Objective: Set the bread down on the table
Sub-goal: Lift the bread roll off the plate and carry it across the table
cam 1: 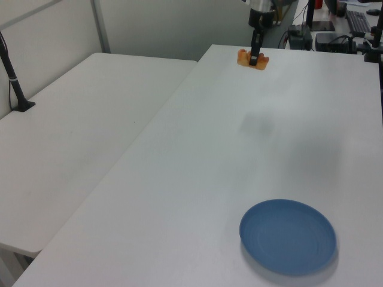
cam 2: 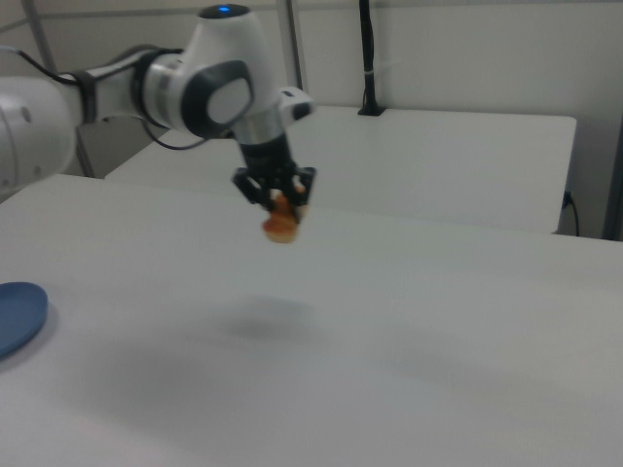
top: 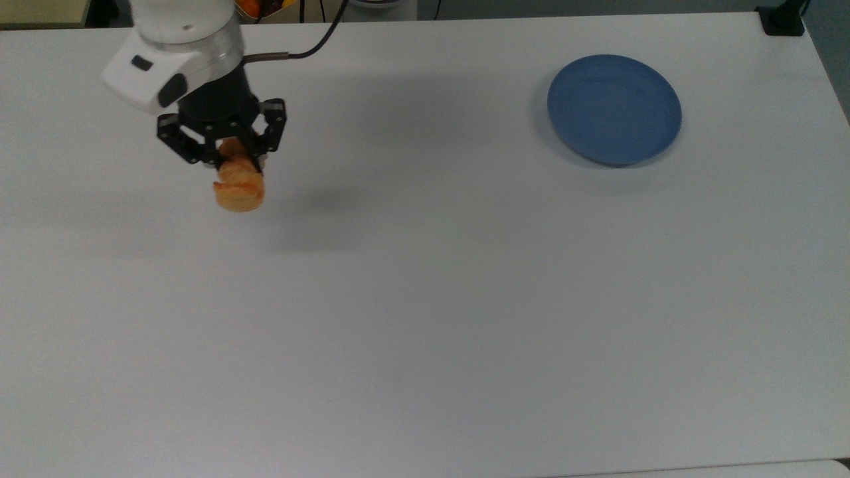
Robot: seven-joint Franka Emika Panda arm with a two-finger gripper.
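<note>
1. Top view: my gripper [top: 226, 156] hangs over the table [top: 425, 318] near the top view's upper left, fingers clenched on the bread [top: 238, 186], which juts out below them. The blue plate [top: 614, 109] lies empty, well apart at the top view's upper right. A soft shadow falls on the white surface to the right of and below the bread, so I judge that I am carrying it clear of the surface. The main risk from here is letting go while this high: the roll could drop, bounce or tumble. I should descend before I release.

2. Left view: my gripper [cam 1: 255, 55] is at the far end of the table [cam 1: 197, 197], pointing straight down, with the bread [cam 1: 252, 59] showing on either side of the fingers. The blue plate [cam 1: 288, 237] sits near the camera. The far edge looks close, so a drift further that way might put the bread too near the rim, and a rolling pastry could go over.

3. Right view: my arm reaches in from the right view's left, wrist bent so the gripper [cam 2: 277, 195] points down, and the bread [cam 2: 280, 222] is pinched by its upper part, most of it hanging below. That shallow hold on a flaky crust could slip or crumble if I jerk. A shadow on the table [cam 2: 389, 370] lies well below it.
</note>
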